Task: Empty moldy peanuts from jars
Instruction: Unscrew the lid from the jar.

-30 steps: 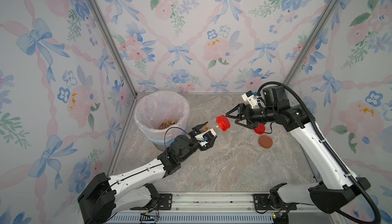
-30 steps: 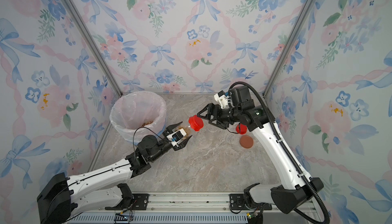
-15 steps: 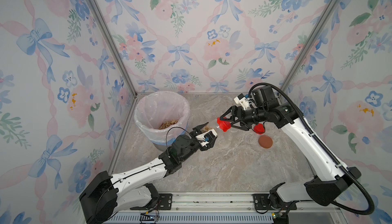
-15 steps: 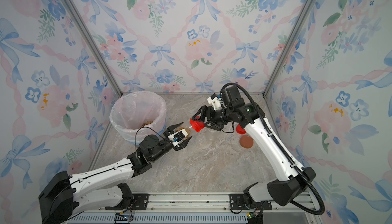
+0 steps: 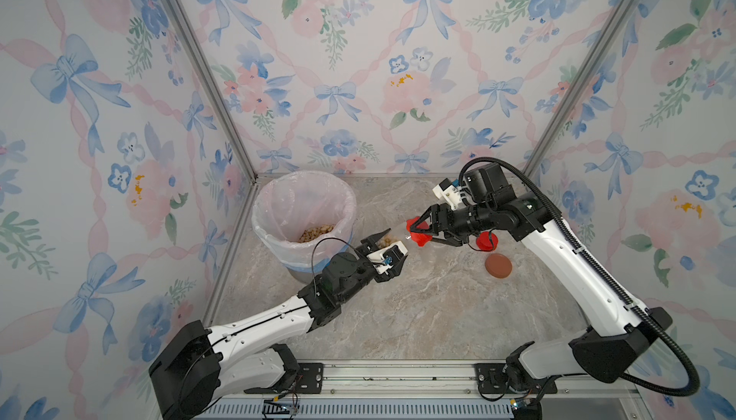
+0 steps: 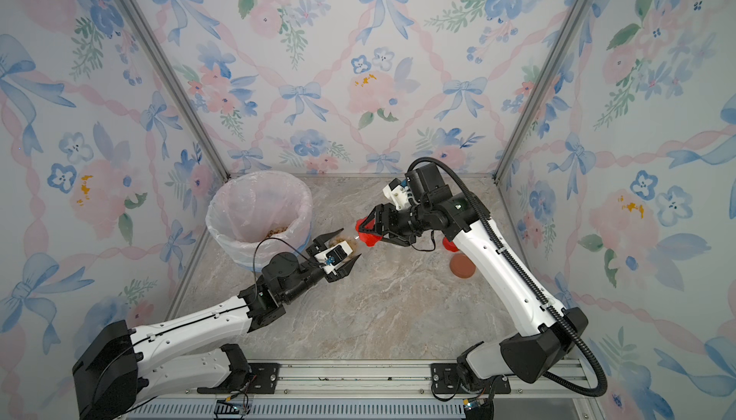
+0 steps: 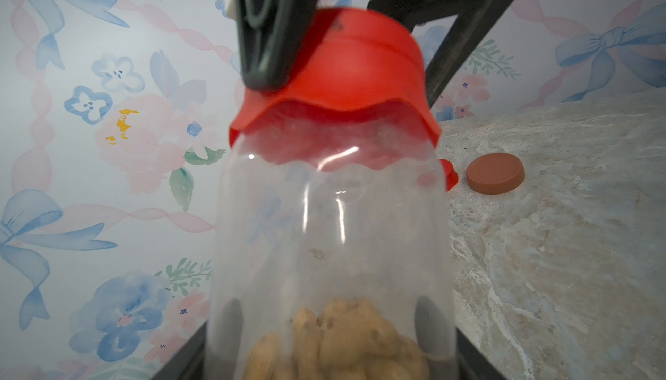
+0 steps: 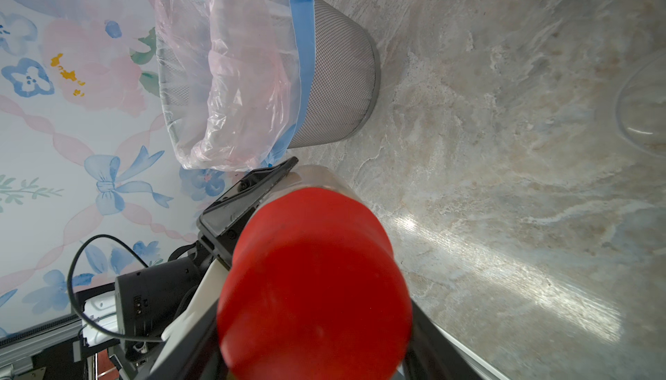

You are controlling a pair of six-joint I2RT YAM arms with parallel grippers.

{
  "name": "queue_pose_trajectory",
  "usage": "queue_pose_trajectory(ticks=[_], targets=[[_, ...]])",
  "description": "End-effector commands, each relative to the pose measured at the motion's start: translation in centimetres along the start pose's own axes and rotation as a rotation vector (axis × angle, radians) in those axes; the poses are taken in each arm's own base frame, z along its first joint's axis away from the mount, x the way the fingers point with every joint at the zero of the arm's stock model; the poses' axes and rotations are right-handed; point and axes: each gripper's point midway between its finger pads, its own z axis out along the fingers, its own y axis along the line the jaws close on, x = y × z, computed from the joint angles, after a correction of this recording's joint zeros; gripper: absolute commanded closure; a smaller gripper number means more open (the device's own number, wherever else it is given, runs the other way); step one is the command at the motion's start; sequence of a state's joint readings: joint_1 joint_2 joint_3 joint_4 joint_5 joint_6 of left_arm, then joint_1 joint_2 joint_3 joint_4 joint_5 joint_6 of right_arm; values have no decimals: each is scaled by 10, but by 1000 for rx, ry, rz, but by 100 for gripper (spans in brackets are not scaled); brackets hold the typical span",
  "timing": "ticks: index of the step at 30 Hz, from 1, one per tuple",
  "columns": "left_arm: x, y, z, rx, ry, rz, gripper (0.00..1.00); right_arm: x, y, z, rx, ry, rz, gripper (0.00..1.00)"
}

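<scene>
Now right end effector (image 5: 415,233) clamps red lid (image 7: 335,72) on jar (image 7: 331,237); previously spread.

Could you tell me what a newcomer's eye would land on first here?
The bright red lid in mid-air at the centre, pinched by the right gripper while the left gripper holds its clear jar of peanuts. Next, the pink-lined bin at the back left with peanuts inside, and a brown lid loose on the table by the right arm.
</scene>
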State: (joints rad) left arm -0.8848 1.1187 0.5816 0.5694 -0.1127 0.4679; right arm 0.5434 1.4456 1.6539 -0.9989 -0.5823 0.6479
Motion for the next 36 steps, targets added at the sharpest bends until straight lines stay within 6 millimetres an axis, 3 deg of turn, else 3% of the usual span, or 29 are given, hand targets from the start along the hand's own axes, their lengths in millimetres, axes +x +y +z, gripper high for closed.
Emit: queue_pose_trajectory(ticks=[1, 5, 12, 17, 27, 36], targets=[[-23, 10, 0, -17, -76, -12, 84, 5, -3, 1, 41, 33, -117, 37], [-24, 3, -3, 25, -96, -38, 84, -11, 9, -7, -51, -32, -240, 41], [-23, -8, -5, 95, -117, -67, 85, -17, 19, -16, -163, -19, -535, 49], [-19, -10, -5, 110, -110, -69, 86, 9, 33, -26, -249, 44, -784, 44], [-14, -10, -2, 116, -94, -74, 87, 11, 37, -44, -303, 87, -843, 48], [-12, -6, -2, 106, -88, -72, 87, -3, 34, -49, -333, 50, -815, 48]])
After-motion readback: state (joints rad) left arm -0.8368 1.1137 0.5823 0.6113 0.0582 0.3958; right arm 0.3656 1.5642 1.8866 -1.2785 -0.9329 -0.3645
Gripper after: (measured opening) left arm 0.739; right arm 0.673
